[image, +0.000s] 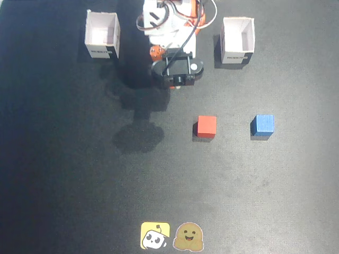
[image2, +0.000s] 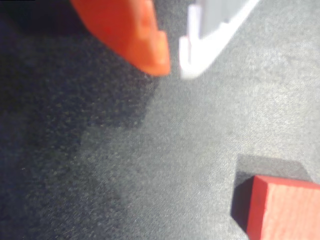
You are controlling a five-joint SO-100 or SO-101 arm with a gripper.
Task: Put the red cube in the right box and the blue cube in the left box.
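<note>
In the fixed view the red cube [image: 206,127] lies on the black mat, with the blue cube [image: 262,125] to its right. The pink-walled right box [image: 102,34] stands at the back left of this view. The grey-walled left box [image: 237,39] stands at the back right. My gripper [image: 177,80] hangs folded near the arm's base, well behind the red cube. In the wrist view the gripper [image2: 174,69] shows its orange and white fingertips almost touching, nothing between them. The red cube [image2: 285,210] sits at the lower right corner there.
The arm's white and orange base [image: 169,21] stands between the two boxes at the back edge. Two stickers [image: 172,236] lie at the front middle of the mat. The arm's shadow falls left of the red cube.
</note>
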